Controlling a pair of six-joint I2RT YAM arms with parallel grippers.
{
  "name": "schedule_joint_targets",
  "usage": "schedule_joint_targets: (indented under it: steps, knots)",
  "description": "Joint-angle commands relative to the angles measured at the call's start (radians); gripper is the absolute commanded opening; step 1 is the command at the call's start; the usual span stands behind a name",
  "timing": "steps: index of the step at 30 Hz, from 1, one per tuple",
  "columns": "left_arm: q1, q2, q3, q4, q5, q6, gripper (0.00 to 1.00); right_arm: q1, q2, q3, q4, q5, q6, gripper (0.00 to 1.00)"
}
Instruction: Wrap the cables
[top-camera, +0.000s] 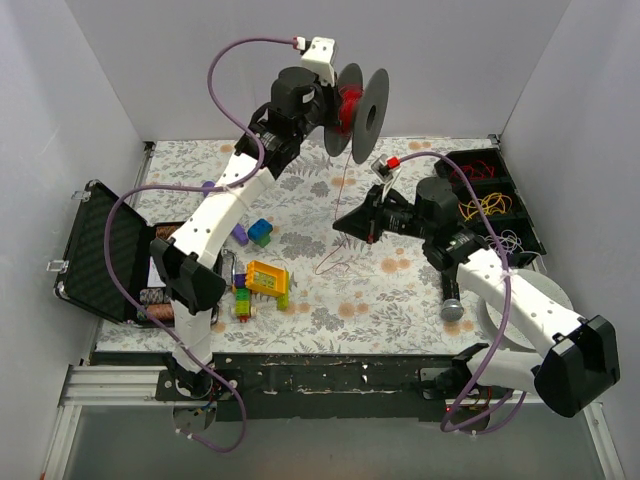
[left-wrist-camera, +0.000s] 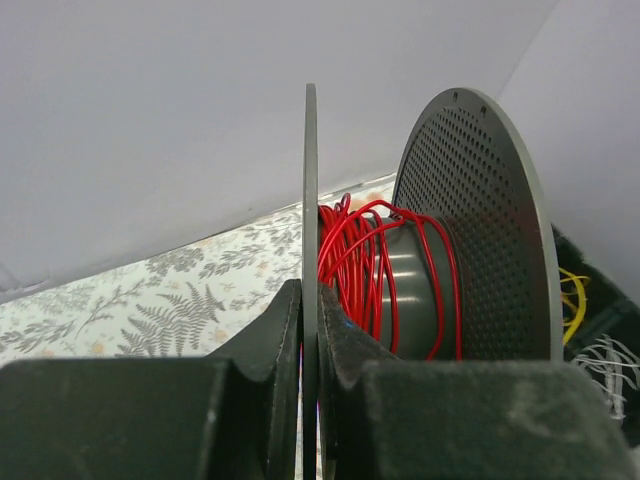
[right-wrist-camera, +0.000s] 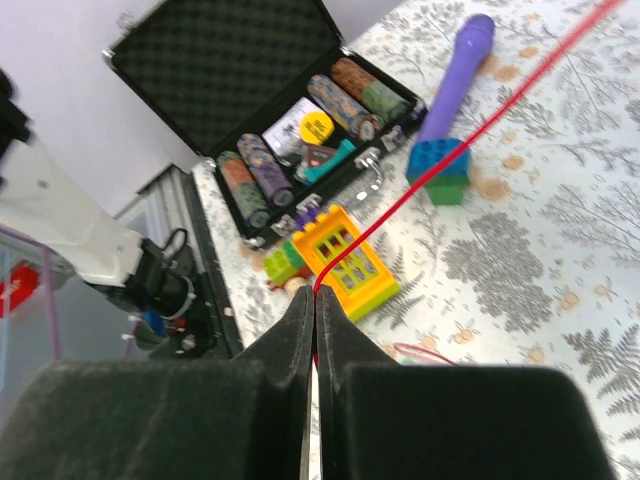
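A dark grey spool (top-camera: 372, 103) with red wire (top-camera: 349, 106) wound on its hub hangs high at the back of the table. My left gripper (top-camera: 322, 108) is shut on the spool's near flange (left-wrist-camera: 310, 200); the red windings (left-wrist-camera: 375, 260) show beside its fingers. A thin red strand (top-camera: 351, 190) runs down from the spool to my right gripper (top-camera: 343, 223), which is shut on it. In the right wrist view the strand (right-wrist-camera: 450, 165) leaves the closed fingertips (right-wrist-camera: 314, 300) and runs up to the right. A loose loop of red wire (top-camera: 333, 262) lies on the cloth below.
An open black case (top-camera: 110, 255) with poker chips sits at the left. Toy bricks (top-camera: 262, 282) and a purple marker (right-wrist-camera: 455, 75) lie on the floral cloth. A black tray (top-camera: 495, 200) with yellow and white wires is at the right, with a white plate (top-camera: 556, 300).
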Motion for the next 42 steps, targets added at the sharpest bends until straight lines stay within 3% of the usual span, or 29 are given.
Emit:
schedule_joint_targets:
  steps: [1,6,9,14,19,23,29,36,42]
  knots:
    - [0.001,-0.133,0.088,-0.039,0.097,-0.068,0.00,0.001,-0.030,-0.106,0.175,0.039,-0.091,0.01]
    - [-0.002,-0.192,0.088,-0.120,0.227,-0.062,0.00,0.001,0.004,-0.169,0.238,0.019,-0.209,0.15]
    - [-0.007,-0.213,0.100,-0.166,0.296,-0.056,0.00,-0.002,0.007,-0.205,0.278,0.036,-0.291,0.34]
    - [-0.008,-0.233,0.146,-0.227,0.390,-0.036,0.00,-0.018,0.027,-0.253,0.324,0.073,-0.370,0.58]
    - [-0.010,-0.241,0.204,-0.258,0.462,-0.008,0.00,-0.064,0.052,-0.278,0.306,0.099,-0.410,0.67]
    - [-0.008,-0.241,0.234,-0.272,0.515,0.006,0.00,-0.075,0.043,-0.299,0.213,0.127,-0.502,0.82]
    - [-0.010,-0.235,0.253,-0.284,0.534,0.026,0.00,-0.075,-0.052,-0.452,0.257,0.189,-0.530,0.85]
    - [-0.012,-0.227,0.301,-0.290,0.560,0.027,0.00,-0.078,0.015,-0.521,0.369,0.183,-0.537,0.85]
    - [-0.012,-0.236,0.309,-0.303,0.588,0.049,0.00,-0.118,0.089,-0.498,0.419,0.004,-0.516,0.85]
